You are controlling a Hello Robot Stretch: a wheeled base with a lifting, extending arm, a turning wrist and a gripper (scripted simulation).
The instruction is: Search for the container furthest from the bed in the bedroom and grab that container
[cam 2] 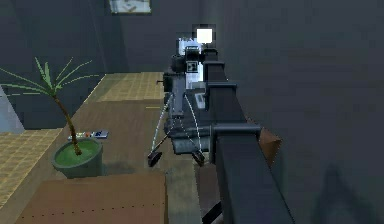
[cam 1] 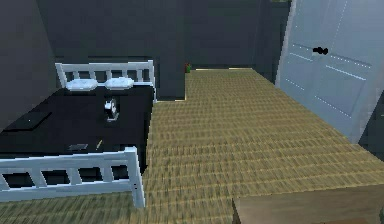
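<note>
My gripper [cam 2: 177,156] hangs at the end of the dark arm [cam 2: 235,150] in the arm side view, its two thin fingers [cam 2: 156,155] pointing down over bare tabletop and grey floor. It holds nothing. Left of it, a palm-like plant in a green pot [cam 2: 76,156] stands on a brown tabletop [cam 2: 120,195]. A small flat object [cam 2: 98,134] lies just beyond the pot. In the forward view, a bed [cam 1: 60,130] with a white frame and dark cover stands at the left, with two pillows [cam 1: 105,84] at the headboard and a small upright object [cam 1: 110,108] on the cover.
White double doors [cam 1: 325,60] line the forward view's right wall. Woven flooring [cam 1: 230,130] stretches between bed and doors. A brown furniture top [cam 1: 310,210] sits at the bottom right. A flat dark item [cam 1: 35,122] lies on the bed. A picture [cam 2: 130,7] hangs on the dark wall.
</note>
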